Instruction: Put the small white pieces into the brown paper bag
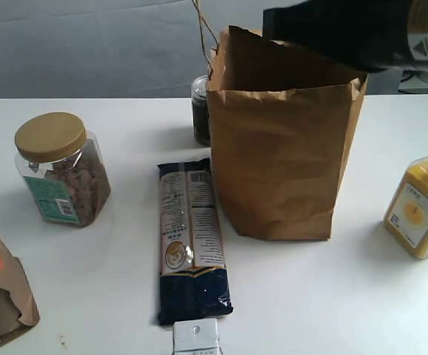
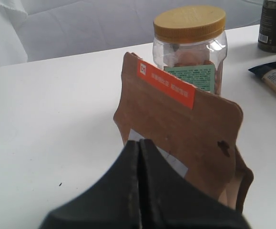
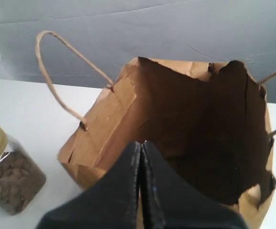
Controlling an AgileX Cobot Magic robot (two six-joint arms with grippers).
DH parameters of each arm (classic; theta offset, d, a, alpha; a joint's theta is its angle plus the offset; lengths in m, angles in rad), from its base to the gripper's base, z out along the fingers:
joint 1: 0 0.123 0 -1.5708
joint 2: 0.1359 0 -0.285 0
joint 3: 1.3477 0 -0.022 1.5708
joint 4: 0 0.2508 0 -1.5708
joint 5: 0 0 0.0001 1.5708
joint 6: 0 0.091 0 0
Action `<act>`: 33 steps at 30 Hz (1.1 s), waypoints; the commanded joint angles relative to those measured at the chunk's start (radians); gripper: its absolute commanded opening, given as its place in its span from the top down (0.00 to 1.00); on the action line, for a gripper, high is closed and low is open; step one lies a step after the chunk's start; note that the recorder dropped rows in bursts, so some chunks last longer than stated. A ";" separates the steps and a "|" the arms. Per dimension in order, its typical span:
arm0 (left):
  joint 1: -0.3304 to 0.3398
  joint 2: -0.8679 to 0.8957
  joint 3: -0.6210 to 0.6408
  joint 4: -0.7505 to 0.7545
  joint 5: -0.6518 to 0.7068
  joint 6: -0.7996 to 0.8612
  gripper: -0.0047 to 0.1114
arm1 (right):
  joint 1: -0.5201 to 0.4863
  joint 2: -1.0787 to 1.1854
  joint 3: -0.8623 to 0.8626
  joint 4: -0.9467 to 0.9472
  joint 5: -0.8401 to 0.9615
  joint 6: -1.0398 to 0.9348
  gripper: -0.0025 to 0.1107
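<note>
1. None of the small white pieces shows in the exterior view. The right arm (image 1: 347, 33) reaches over the mouth of the brown paper bag (image 1: 280, 163). Beside the bag lies a noodle packet (image 1: 191, 237), with bare table beyond.
2. Left wrist view: the left gripper (image 2: 139, 160) is clenched on nothing, well away from the bag and facing the orange-labelled pouch (image 2: 190, 138).
3. Right wrist view: the right gripper (image 3: 140, 160) hangs over the bag's open mouth, jaws pressed together with no piece visible between them. The bag's inside is too dark to tell whether any pieces lie there. I judge this the drop step. Next, lift straight up, clear of the jagged rim (image 3: 242, 67) and the twine handle (image 3: 56, 71).
</note>
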 commanded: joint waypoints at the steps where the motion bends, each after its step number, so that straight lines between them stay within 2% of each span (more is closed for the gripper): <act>1: -0.008 -0.003 0.003 -0.009 -0.006 -0.002 0.96 | 0.044 -0.063 0.081 -0.037 -0.015 0.061 0.98; 6: -0.008 -0.003 0.003 -0.009 -0.006 -0.002 0.96 | 0.090 -0.156 0.173 -0.035 -0.008 0.078 0.98; 14: -0.008 -0.003 0.003 -0.009 -0.006 -0.002 0.96 | 0.081 -0.318 0.326 0.018 -0.013 0.075 0.98; 18: -0.008 -0.003 0.003 -0.009 -0.006 -0.002 0.96 | -0.012 -0.406 0.402 0.300 -0.112 -0.250 0.98; 24: -0.008 -0.003 0.003 -0.009 -0.006 -0.002 0.96 | -0.210 -0.537 0.611 0.462 -0.304 -0.384 0.98; 30: -0.008 -0.003 0.003 -0.009 -0.006 -0.002 0.96 | -0.363 -0.699 0.775 0.594 -0.333 -0.632 0.98; 33: -0.008 -0.003 0.003 -0.009 -0.006 -0.002 0.96 | -0.428 -0.799 0.838 0.648 -0.377 -0.668 0.98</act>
